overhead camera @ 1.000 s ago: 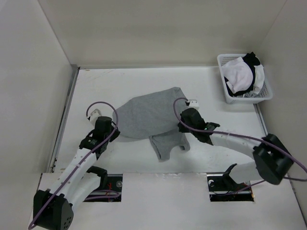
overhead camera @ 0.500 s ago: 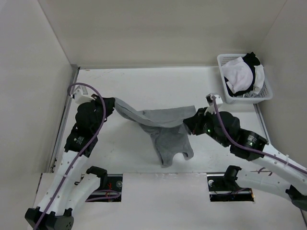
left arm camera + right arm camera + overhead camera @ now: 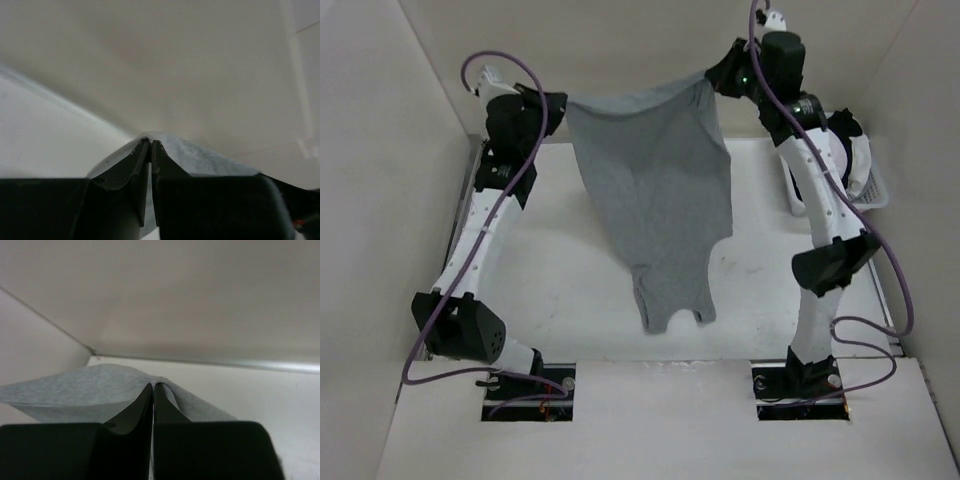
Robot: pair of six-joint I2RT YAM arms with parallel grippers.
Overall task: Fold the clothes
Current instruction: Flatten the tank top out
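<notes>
While the left gripper (image 3: 552, 108) and the right gripper (image 3: 718, 78) are up high near the top of the frame, I see the shirt (image 3: 655, 200) hanging stretched between them by its upper edge. The left gripper is pinched tight on the left corner of that edge. In its wrist view the two dark fingers (image 3: 132, 167) meet, with a thin fold of grey knit squeezed at their tips and spreading out to either side. The right gripper is clamped the same way on the right corner, a little higher in the frame than the left one. Its wrist view shows fabric caught between the closed tips and trailing off toward the left.

The shirt is plain heather grey, a soft knit. Its top edge sags slightly between the two grips. From there it drops as one long panel, wide at the top and narrowing toward the lower centre of the frame, with faint vertical creases. The bottom end shows a curved notch between two small lobes. I cannot tell whether that end touches the white table (image 3: 560, 270) or hangs just above it.

At the right edge, partly behind the right arm, sits a white basket (image 3: 875, 190) holding a pile of white and black clothes.
</notes>
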